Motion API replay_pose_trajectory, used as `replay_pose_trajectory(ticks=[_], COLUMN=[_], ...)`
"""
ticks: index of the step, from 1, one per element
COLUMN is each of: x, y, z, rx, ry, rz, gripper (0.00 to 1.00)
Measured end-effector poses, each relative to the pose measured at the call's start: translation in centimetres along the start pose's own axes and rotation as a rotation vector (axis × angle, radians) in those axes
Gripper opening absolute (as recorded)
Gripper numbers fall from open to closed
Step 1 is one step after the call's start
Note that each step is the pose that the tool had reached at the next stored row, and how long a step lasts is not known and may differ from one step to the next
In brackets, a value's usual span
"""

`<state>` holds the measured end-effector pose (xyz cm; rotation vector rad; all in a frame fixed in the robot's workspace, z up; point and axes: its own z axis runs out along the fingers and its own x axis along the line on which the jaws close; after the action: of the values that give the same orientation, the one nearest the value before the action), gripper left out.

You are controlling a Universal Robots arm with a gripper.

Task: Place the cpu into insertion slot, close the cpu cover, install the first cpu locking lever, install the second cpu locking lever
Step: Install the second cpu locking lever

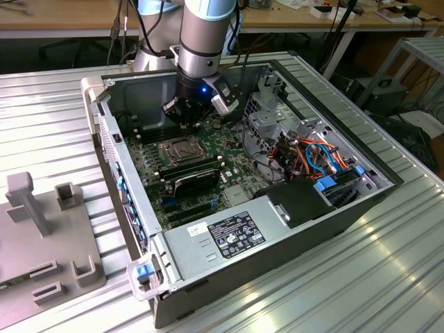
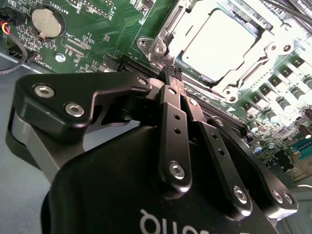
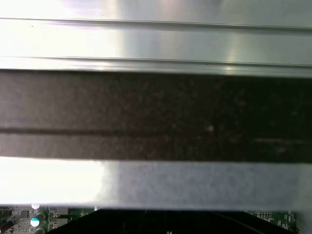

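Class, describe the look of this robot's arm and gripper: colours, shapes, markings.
The arm is a silver-grey cylinder with a pale blue joint cap and a black wrist bearing a small blue light. The gripper is matt black, with slim linked fingers, silver screws and white lettering.

Silvery cpu (image 2: 222,41), green circuit board (image 2: 112,29), black gripper (image 2: 173,73), ribbed silver-grey table (image 1: 333,277).

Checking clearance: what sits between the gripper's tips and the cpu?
In the second wrist view, the cpu cover's silver frame edge lies between the gripper and the cpu.
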<state>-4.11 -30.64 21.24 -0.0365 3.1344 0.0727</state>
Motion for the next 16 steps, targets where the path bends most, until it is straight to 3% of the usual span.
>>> replay_pose_trajectory(ticks=[8,16], x=[0.00,0.00], y=[-0.03,-0.26], z=[-0.04,-0.54], rx=[0.0002,0.0019], ry=[0.0001,0.0022], rz=[0.000,0.000], gripper=[0.11,0.11])
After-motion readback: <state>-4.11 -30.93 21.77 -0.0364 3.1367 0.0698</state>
